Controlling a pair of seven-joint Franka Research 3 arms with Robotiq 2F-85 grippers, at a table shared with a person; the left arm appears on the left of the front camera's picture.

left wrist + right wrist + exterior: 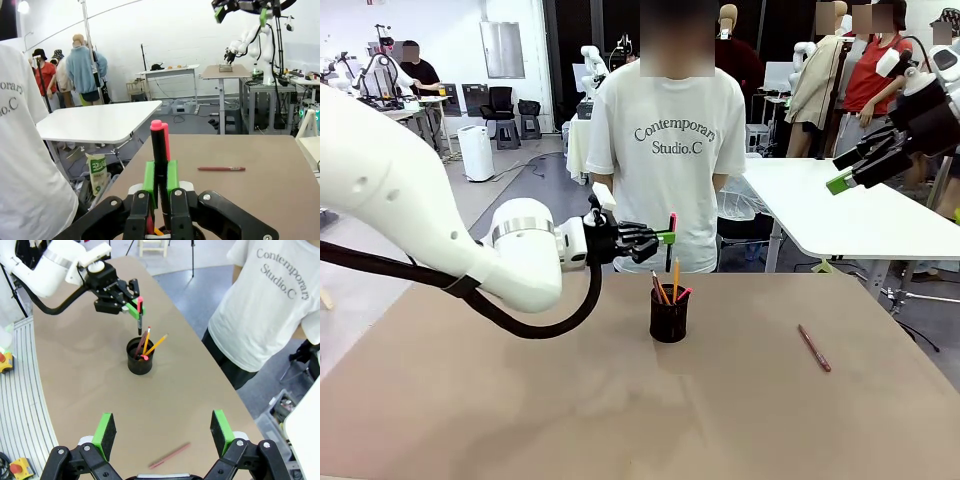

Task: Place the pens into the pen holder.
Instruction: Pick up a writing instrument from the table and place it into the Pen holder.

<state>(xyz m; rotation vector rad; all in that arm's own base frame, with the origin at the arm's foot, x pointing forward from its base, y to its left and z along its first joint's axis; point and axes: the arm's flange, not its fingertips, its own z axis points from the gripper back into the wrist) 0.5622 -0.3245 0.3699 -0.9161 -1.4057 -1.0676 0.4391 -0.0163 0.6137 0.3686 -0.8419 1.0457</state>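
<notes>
One black pen with pink-red cap (669, 258) was clamped upright in the left gripper (667, 237), over the black wire-mesh cylindrical holder (669, 318). Four sticks were counted inside from the right wrist view; in the left wrist view they were mostly hidden. One reddish-brown pen (814, 348) was seen lying on the tan table (520, 400). The right gripper (163, 429) was spread wide.

The right claw (163, 432) hung wide open above the table (75, 375), with a reddish pen (170, 455) lying flat on it, seen between the fingers. Farther off, the left claw (136, 309) gripped a black pen (140, 320) upright just over the holder (140, 362), which held a yellow pencil (156, 344). A person (265, 305) in a white T-shirt stood at the table's edge.
</notes>
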